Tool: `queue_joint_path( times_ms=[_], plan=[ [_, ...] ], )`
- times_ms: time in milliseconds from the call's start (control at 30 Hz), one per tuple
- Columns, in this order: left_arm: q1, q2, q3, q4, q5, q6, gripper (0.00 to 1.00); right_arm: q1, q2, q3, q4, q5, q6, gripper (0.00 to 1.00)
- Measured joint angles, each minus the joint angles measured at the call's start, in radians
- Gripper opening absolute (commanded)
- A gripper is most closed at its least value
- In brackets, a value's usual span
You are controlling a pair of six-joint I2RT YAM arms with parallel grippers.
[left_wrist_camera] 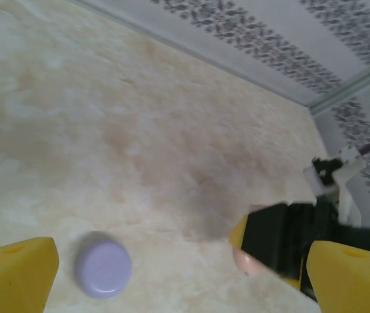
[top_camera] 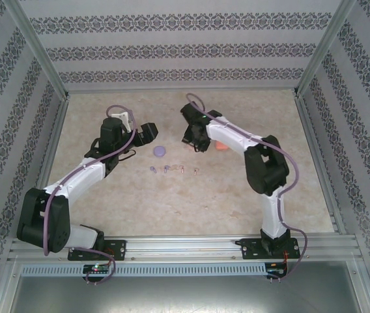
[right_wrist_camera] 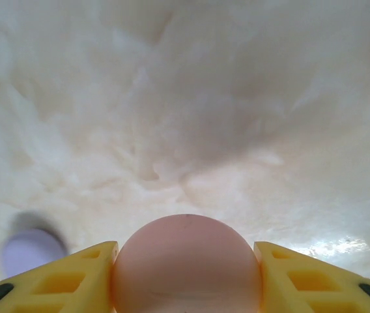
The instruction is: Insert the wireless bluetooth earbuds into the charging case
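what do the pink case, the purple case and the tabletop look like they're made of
Pink case: probably smooth matte plastic; even colour, soft sheen, no sharp highlights. Purple case: likely the same, a plain lilac disc with a rounded edge, though blurred. Tabletop: beige marbled pattern with a glossy glare patch; stone, laminate or printed sheet, I cannot tell.

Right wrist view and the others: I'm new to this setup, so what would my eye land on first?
A pale pink round case looms at the bottom of the right wrist view, pinched between the yellow fingers of the right gripper. From above, a purple round case lies on the marbled table, with a row of tiny earbuds just below it in the picture.
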Motion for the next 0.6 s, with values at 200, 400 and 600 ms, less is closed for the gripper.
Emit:
queue_joint_path(
  times_ms=[200,400,600],
  plan=[
    [-0.021,0.090,-0.043,0.264,0.100,-0.068,0.98,-0.076,-0.120,-0.076,0.103,-0.051,0.104,0.46],
    [-0.083,0.203,-0.049,0.463,0.169,-0.117,0.96,-0.095,-0.157,-0.141,0.198,-0.111,0.229,0.46],
    [-0.142,0.301,-0.029,0.565,0.192,-0.139,0.87,-0.094,-0.167,-0.144,0.250,-0.150,0.310,0.46]
  ],
)
